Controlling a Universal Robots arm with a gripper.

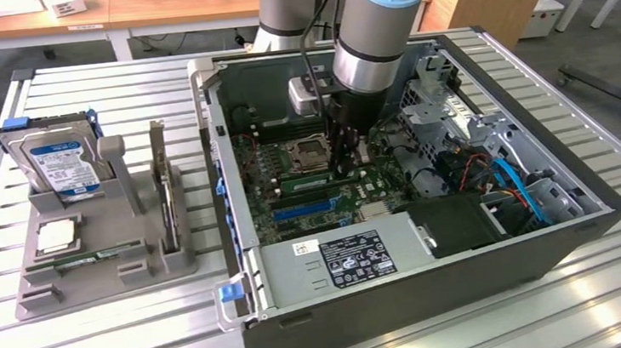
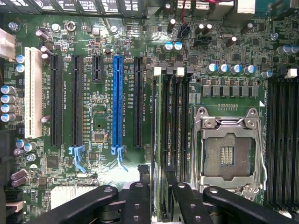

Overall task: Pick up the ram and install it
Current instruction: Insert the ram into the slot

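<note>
Pincer (image 2: pixel 159 189) looks released, fingers (image 2: pixel 139 196) straddling the ram (image 2: pixel 159 130), which stands in the slot just beside the empty CPU socket (image 2: pixel 227 154). Risk we see: if the stick isn't fully seated, a brushing finger could tilt it. Near latch hidden under the fingers; seating depth unclear.

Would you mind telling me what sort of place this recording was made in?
Probably a robotics lab or workshop set up for computer assembly: an open computer case sits on a slatted metal table, a grey fixture beside it holds a hard drive and other parts, and office desks stand behind.
</note>
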